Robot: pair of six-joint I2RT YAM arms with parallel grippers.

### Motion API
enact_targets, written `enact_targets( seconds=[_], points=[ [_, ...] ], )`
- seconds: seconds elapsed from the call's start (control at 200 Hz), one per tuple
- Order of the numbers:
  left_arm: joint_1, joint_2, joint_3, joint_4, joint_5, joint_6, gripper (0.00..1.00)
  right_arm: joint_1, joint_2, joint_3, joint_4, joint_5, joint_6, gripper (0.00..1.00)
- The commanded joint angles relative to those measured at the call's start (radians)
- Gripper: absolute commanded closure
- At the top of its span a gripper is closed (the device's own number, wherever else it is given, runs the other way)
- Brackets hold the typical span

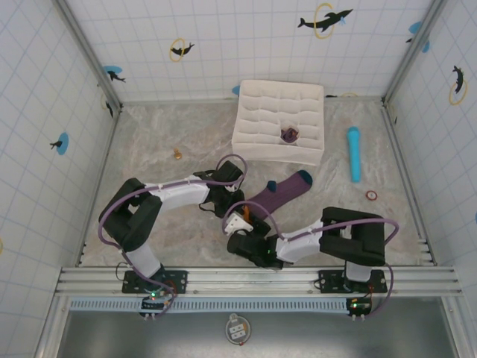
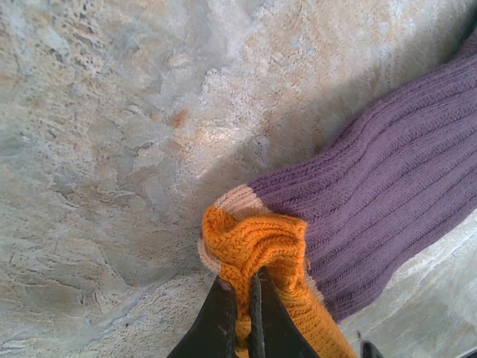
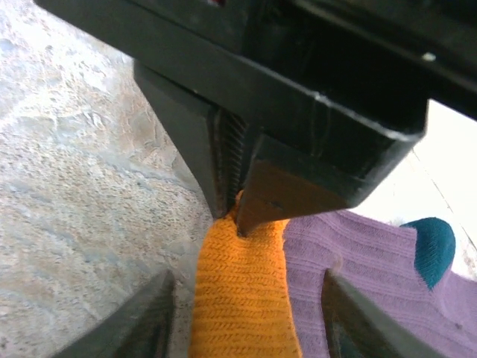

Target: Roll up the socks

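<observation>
A purple ribbed sock [image 1: 279,192] with a dark teal heel [image 3: 431,247] lies flat on the table, its toe toward the white box. My left gripper [image 2: 250,287] is shut on its bunched orange cuff [image 2: 257,242] and lifts that end slightly. My right gripper [image 3: 246,328] is open, its two fingers on either side of the orange cuff [image 3: 238,298], just under the left gripper's fingers [image 3: 223,160]. In the top view the left gripper [image 1: 226,197] and the right gripper [image 1: 240,220] meet at the cuff end. A small dark purple bundle [image 1: 289,135] sits in the box; I cannot tell if it is the other sock.
A white divided organizer box [image 1: 279,112] stands at the back centre. A light blue cylinder [image 1: 353,154] lies to its right, with a small red ring [image 1: 371,195] nearer me. A small orange object [image 1: 177,154] rests at the left. Tiled walls enclose the table.
</observation>
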Motion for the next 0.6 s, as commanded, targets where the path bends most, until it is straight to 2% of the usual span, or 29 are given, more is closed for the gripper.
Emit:
enact_targets(
  seconds=[0.0, 0.215, 0.415, 0.535, 0.595],
  points=[
    [0.005, -0.005, 0.017, -0.060, 0.011, 0.022, 1.00, -0.013, 0.026, 0.013, 0.001, 0.006, 0.032, 0.59],
    [0.007, -0.018, 0.017, -0.058, -0.008, 0.016, 0.99, -0.043, 0.007, -0.017, -0.010, -0.050, 0.099, 1.00],
    [0.008, -0.042, 0.017, -0.046, -0.034, 0.001, 0.73, -0.084, -0.047, -0.078, 0.011, -0.194, 0.182, 1.00],
    [0.014, -0.059, 0.017, -0.035, -0.040, -0.003, 0.67, -0.106, -0.071, -0.117, 0.018, -0.249, 0.236, 1.00],
    [0.016, -0.070, 0.017, -0.030, -0.046, -0.003, 0.53, -0.114, -0.088, -0.137, 0.028, -0.281, 0.259, 1.00]
  ],
)
